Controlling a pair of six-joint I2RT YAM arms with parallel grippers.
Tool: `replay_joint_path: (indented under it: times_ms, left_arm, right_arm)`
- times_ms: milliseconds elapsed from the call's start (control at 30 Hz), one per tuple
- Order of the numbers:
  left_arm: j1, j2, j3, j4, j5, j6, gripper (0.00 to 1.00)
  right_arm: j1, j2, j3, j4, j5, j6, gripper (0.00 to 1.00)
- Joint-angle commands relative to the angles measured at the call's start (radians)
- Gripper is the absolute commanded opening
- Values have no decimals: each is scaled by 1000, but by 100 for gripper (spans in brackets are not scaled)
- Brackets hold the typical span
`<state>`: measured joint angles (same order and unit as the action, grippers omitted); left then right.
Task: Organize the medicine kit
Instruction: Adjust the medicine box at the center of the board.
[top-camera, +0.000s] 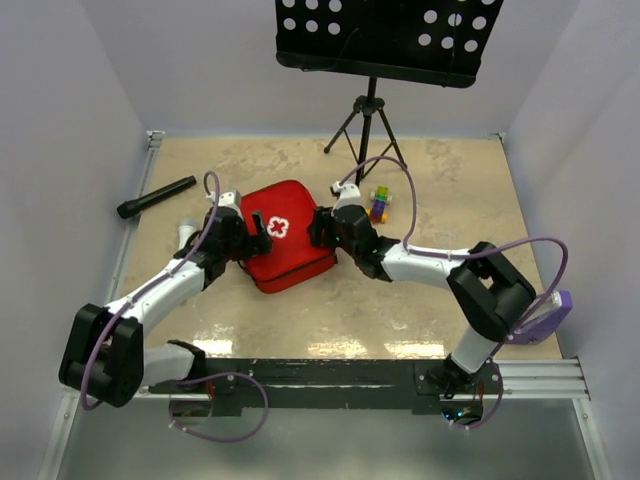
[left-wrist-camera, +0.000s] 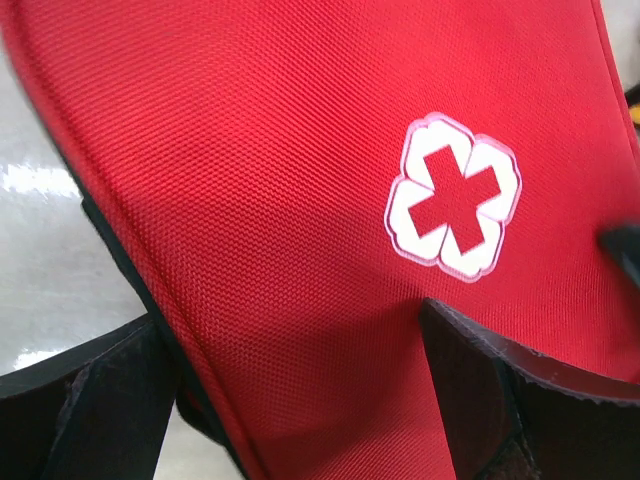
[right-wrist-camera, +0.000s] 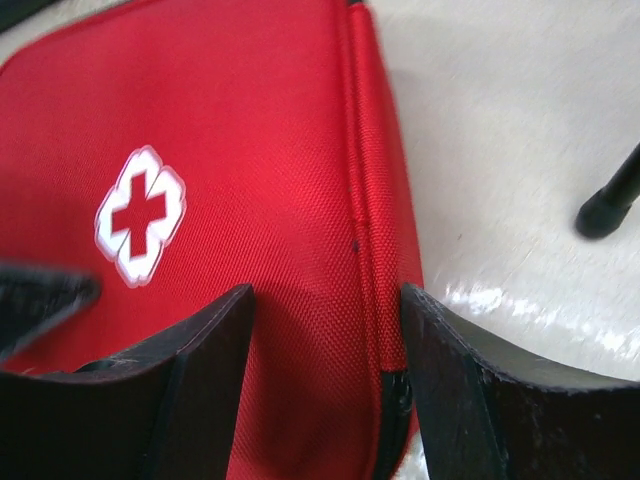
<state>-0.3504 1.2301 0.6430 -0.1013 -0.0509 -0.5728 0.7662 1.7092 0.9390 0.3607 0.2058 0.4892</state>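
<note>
Though closed (contents hidden), the medicine kit (top-camera: 295, 258) lies lid-up in the middle of the table (top-camera: 450, 180), near-square, its sides running about 11 to 5; the left gripper (top-camera: 258, 233) is at its 9 o'clock, the right gripper (top-camera: 318, 228) at 3. Left wrist: jaws wide apart astride its edge, cross emblem (left-wrist-camera: 455, 197) toward 1. Right wrist: jaws apart astride the zip edge (right-wrist-camera: 368, 200) — pinching or not, I cannot tell.

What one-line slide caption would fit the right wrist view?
Right gripper, jaws apart, straddling the side edge of the closed red medicine kit, white cross emblem on its lid.
</note>
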Motion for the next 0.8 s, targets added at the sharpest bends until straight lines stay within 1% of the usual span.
replay_joint_path:
  times_ms: [0, 133, 233, 333, 400, 433, 500, 600, 700, 767]
  left_arm:
    - [2, 63, 46, 130, 98, 80, 100]
    - [2, 112, 79, 190, 155, 126, 100]
    - [2, 173, 119, 233, 189, 154, 100]
    - [2, 248, 167, 262, 249, 165, 100]
    - [4, 281, 191, 276, 257, 160, 100]
    - [2, 287, 208, 261, 241, 156, 100]
    - [4, 269, 234, 204, 157, 145, 100]
    - [27, 214, 260, 106, 60, 119, 100]
    - [42, 134, 258, -15, -55, 81, 100]
    - [42, 76, 244, -93, -99, 54, 100]
  right_arm:
    - [128, -48, -77, -2, -155, 57, 62]
    - [243, -88, -137, 44, -151, 150, 62]
    - [349, -97, -140, 38, -105, 205, 62]
    - [392, -124, -144, 28, -80, 242, 63]
    - [404, -160, -137, -15, -42, 247, 64]
    - [404, -180, -131, -60, -5, 252, 65]
    - [404, -229, -121, -136, 65, 261, 66]
    - [404, -315, -124, -219, 144, 265, 68]
    - [407, -365, -143, -255, 164, 258, 68]
    - [426, -376, -155, -258, 161, 252, 67]
